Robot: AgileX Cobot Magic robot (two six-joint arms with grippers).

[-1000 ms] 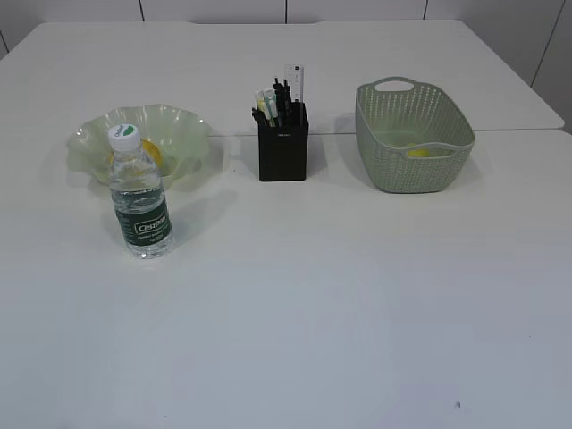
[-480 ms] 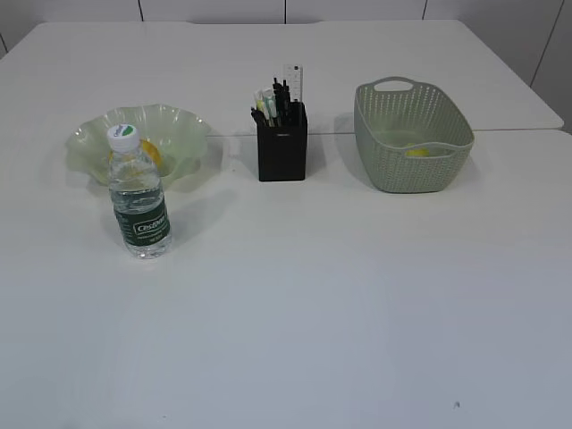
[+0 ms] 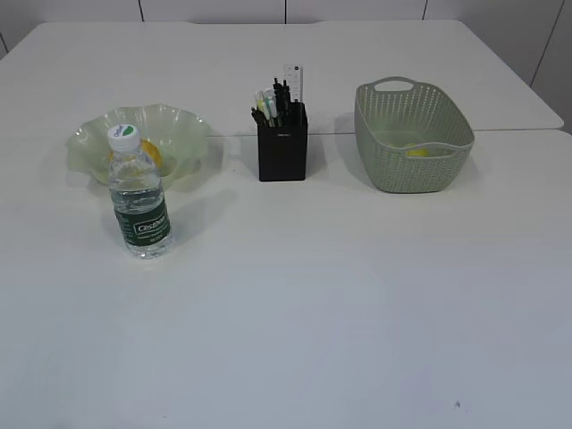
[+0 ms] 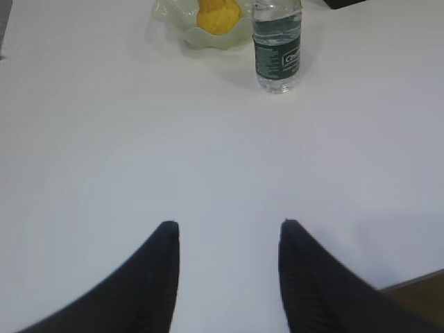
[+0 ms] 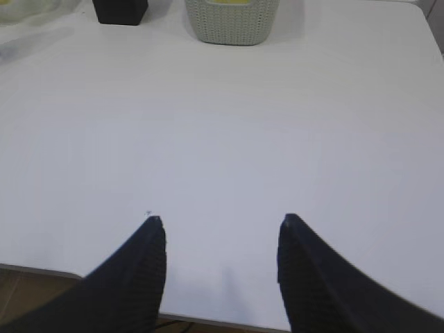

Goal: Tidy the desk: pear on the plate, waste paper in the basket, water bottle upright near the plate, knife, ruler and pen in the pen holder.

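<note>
White desk (image 3: 340, 304) carries the upright water bottle (image 3: 139, 192) just before the plate (image 3: 183, 134), which holds the pear (image 4: 218, 15). Pens and the ruler (image 3: 294, 80) stand in the pen holder (image 3: 283, 152), beside the basket (image 3: 413, 136). Left gripper (image 4: 229, 232) and right gripper (image 5: 220, 225) hang apart, empty.

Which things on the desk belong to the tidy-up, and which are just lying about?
Task things: pear on the plate; water bottle upright beside it; pen holder with ruler and pens; basket with something yellow inside; desk.
Lying about: nothing visible.
</note>
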